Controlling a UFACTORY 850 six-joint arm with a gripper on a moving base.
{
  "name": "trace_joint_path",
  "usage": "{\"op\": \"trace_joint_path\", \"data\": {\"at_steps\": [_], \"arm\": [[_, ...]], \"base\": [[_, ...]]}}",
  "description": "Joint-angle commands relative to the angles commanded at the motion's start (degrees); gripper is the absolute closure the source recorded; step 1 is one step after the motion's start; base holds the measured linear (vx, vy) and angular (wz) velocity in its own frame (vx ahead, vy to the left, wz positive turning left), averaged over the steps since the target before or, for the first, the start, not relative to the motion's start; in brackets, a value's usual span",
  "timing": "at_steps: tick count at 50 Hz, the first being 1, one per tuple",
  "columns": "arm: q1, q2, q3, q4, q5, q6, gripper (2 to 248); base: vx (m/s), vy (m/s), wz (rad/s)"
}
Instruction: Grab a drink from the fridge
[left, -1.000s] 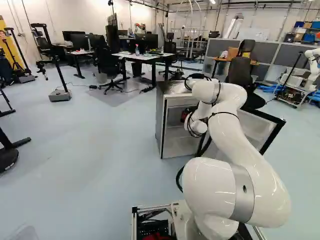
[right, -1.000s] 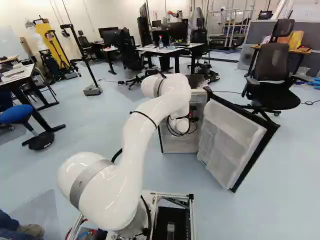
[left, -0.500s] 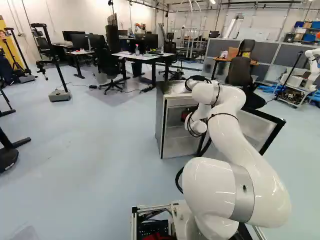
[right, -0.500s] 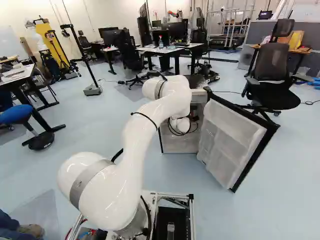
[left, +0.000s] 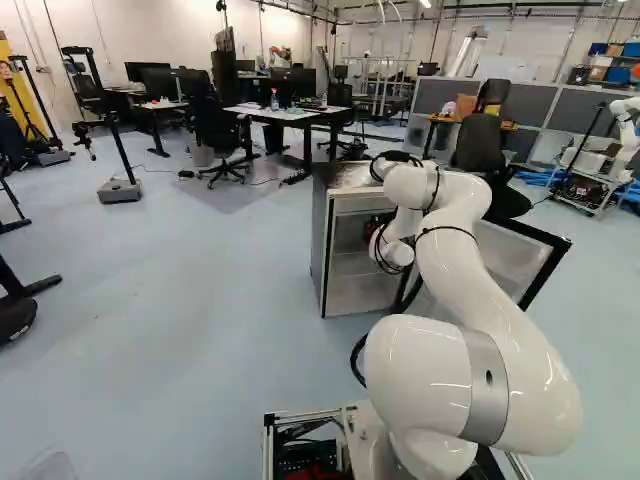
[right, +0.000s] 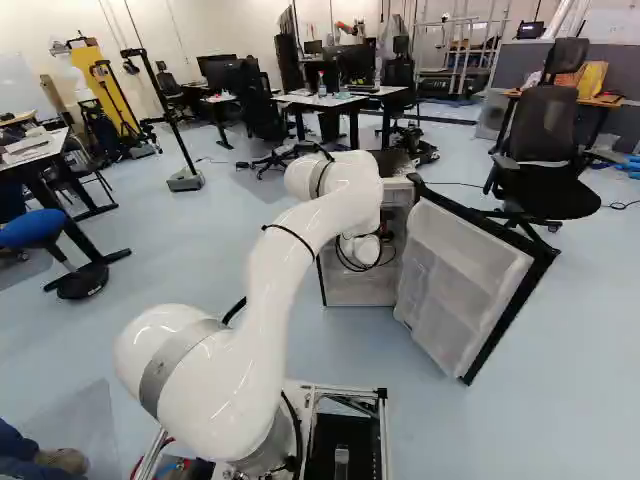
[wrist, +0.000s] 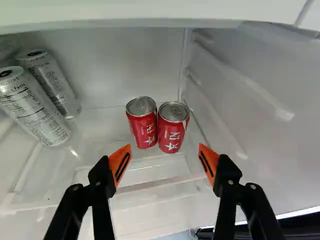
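Red cans, two, standing on a translucent fridge shelf; orange-padded fingers, spread, short of them. Room: pale blue floor, white-topped desk, black office chair.

Pale see-through shelf inside fridge. Two small red cans, upright, side by side near shelf's back corner, beside ridged side wall. Toward opposite side edge, two taller silver cans, close together, one nearer back edge. Another silvery item beside them, partly cut off.
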Motion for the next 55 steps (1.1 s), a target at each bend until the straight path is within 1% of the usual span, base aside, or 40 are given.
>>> {"op": "trace_joint_path", "data": {"at_steps": [19, 20, 24, 25, 55], "arm": [[0.0, 0.0, 0.0, 0.0, 0.0, 0.0, 55], [0.0, 0.0, 0.0, 0.0, 0.0, 0.0, 68], [0.0, 0.0, 0.0, 0.0, 0.0, 0.0, 68], [0.0, 0.0, 0.0, 0.0, 0.0, 0.0, 79], [-0.02, -0.01, -0.02, 0.0, 0.0, 0.0, 77]], "base": [[0.0, 0.0, 0.0], [0.0, 0.0, 0.0], [0.0, 0.0, 0.0], [0.0, 0.0, 0.0], [0.0, 0.0, 0.0]]}}
